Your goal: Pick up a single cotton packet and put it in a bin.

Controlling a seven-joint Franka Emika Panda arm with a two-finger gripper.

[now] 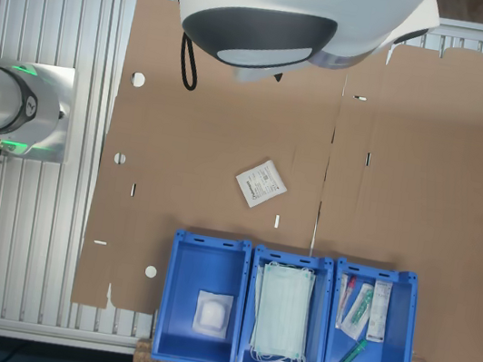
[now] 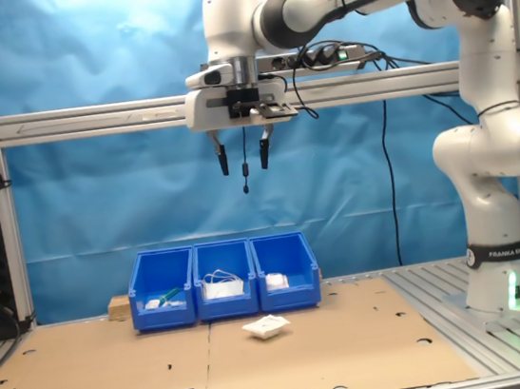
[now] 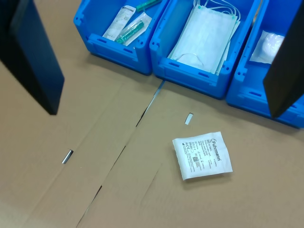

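The gripper (image 2: 242, 157) hangs high in the second exterior view's upper middle, jaws apart and empty. The cotton packet (image 1: 261, 183) lies flat on the cardboard at the first exterior view's centre, near the bins (image 1: 211, 248). Best bet: descend square over it, pinch across its edges.

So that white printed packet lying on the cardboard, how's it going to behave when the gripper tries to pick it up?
The cotton packet looks thin and flat, so it is probably light and floppy, likely to sag from a pinch. It lies flush on the cardboard, so the fingers may push it along before catching an edge. Its film wrapper could be slippery. The gripper hangs open high above.
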